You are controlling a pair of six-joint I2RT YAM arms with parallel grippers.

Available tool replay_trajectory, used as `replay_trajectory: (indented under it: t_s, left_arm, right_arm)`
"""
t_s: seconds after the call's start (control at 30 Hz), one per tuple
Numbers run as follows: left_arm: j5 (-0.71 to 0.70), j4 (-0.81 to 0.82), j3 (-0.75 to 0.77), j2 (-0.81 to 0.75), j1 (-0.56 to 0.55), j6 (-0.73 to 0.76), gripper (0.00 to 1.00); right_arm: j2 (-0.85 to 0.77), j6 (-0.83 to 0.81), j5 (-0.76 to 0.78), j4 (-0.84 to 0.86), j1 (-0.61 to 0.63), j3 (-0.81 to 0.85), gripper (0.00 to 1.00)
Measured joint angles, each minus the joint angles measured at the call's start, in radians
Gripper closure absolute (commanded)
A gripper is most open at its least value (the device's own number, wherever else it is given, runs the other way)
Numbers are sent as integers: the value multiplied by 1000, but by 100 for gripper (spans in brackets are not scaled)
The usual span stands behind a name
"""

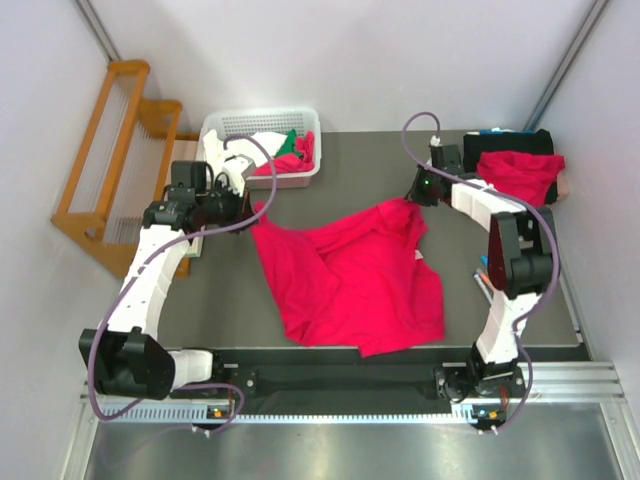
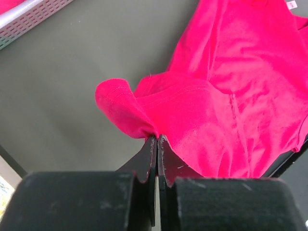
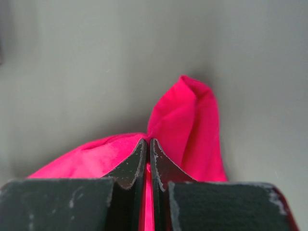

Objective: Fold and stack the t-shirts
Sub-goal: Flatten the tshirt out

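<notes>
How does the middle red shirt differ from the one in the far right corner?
The middle shirt lies spread out; the corner shirt sits bunched in a heap. The left pincer and right pincer each pinch the middle shirt; nothing grips the corner shirt. Both are bright red.

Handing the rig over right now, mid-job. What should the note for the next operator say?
Left gripper: jaws shut on the far left corner of the spread t-shirt.
Right gripper: jaws shut on its far right corner.
Second t-shirt lies bunched at the far right; more red cloth sits in the basket.
Done: red shirt stacked on a folded black cloth at the far right.
Left: fold each remaining shirt, then stack.
</notes>
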Motion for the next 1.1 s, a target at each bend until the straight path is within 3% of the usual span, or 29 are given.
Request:
replay_trajectory:
  t_s: [0.03, 0.07, 0.13, 0.17, 0.23, 0.53, 0.63, 0.83, 0.9, 1.1]
  left_arm:
    - [1, 1, 2, 0, 0, -2, 63]
    - [2, 2, 4, 2, 0, -3, 45]
    - [1, 1, 15, 11, 0, -5, 27]
    - [0, 2, 23, 18, 0, -10, 12]
    - [-2, 2, 35, 29, 0, -15, 2]
    - [-24, 2, 68, 52, -12, -45, 1]
    - [-84, 14, 87, 96, -102, -72, 1]
    - [-189, 24, 169, 343, -449, -110, 1]
    - [-198, 15, 204, 440, -491, -130, 1]
    - [-243, -26, 270, 609, -476, -198, 1]
  right_arm:
    - [30, 0, -5, 1, -2, 16, 100]
    - [61, 0, -13, 4, -2, 35, 100]
    - [110, 0, -24, 5, -4, 63, 100]
    - [126, -1, -29, 4, -4, 72, 100]
    - [144, -3, -37, 2, -4, 89, 100]
    - [146, -2, -50, 23, -4, 97, 100]
    - [145, 1, -58, 29, -3, 93, 100]
    - [78, 9, -66, 47, 12, 17, 100]
    - [45, 10, -70, 50, 16, -10, 100]
    - [-34, 8, -71, 53, 18, -52, 100]
